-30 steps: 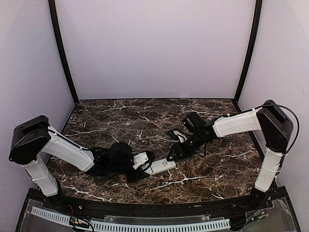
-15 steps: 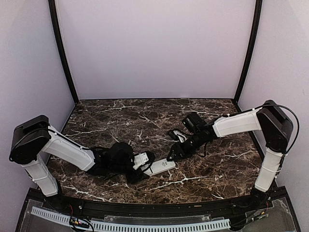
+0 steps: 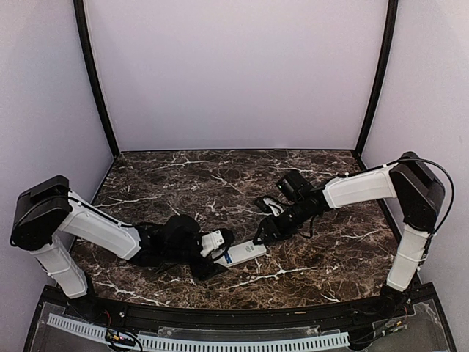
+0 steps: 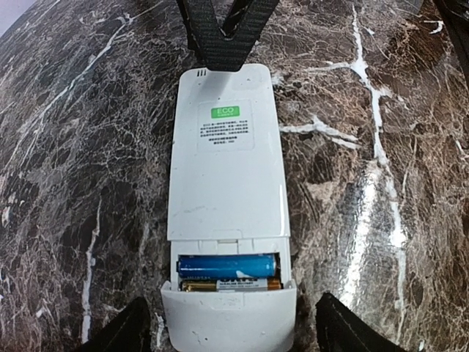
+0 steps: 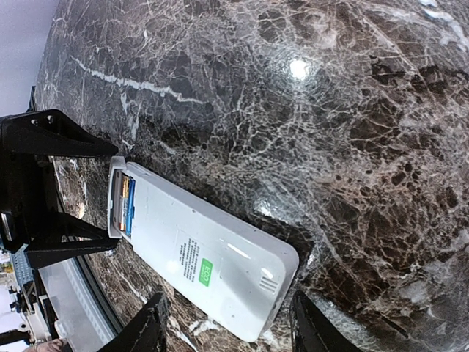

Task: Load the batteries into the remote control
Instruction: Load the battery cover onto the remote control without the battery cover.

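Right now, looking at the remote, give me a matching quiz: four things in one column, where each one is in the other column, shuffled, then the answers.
Things:
1. blue battery
2. tan battery
3. green ECO label
4. left gripper

Places:
A. on the remote control's closed back
B. open, straddling the remote control's battery end
C. in the remote control, nearer the label
D. in the remote control, nearer its end edge

Pairs: 1-C, 2-D, 3-A, 4-B
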{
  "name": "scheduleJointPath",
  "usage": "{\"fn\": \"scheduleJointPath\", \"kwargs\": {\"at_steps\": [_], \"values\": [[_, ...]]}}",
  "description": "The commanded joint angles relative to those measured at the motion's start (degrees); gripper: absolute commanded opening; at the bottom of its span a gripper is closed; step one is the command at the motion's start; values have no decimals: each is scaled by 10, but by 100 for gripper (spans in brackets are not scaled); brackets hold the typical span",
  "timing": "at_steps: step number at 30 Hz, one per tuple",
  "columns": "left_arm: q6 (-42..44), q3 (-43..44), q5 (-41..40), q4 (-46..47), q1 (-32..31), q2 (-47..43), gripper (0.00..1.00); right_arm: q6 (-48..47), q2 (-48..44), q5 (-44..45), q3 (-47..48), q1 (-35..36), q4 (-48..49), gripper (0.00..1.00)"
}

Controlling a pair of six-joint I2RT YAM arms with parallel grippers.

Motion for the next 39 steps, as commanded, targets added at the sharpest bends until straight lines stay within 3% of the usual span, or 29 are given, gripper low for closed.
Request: {"fn": "scheduleJointPath", "kwargs": {"at_steps": [1,11,16,19,23,25,29,39], "values": [[-1,-17,9,8,1,-41,78,-8,-6,-5,8,6,-9,54],[-40,-41,-4,18,1,-153,77,-10,-26,11,20,6,-29,53],[-138,-72,-92,-14,1,-211,45,-2,-44,61,44,29,-59,46],[-226,-79,-143,-66,1,-238,37,2,-41,68,64,62,-59,43],[-378,-97,-218,-109,1,-258,37,42,-30,63,72,96,-14,34],[-439,-105,-216,-106,1,-255,39,74,-20,57,73,110,20,29],[-550,-126,-196,-68,1,-215,44,101,18,83,99,143,30,28],[-591,-130,-157,23,1,-129,44,130,63,151,133,186,8,27]]}}
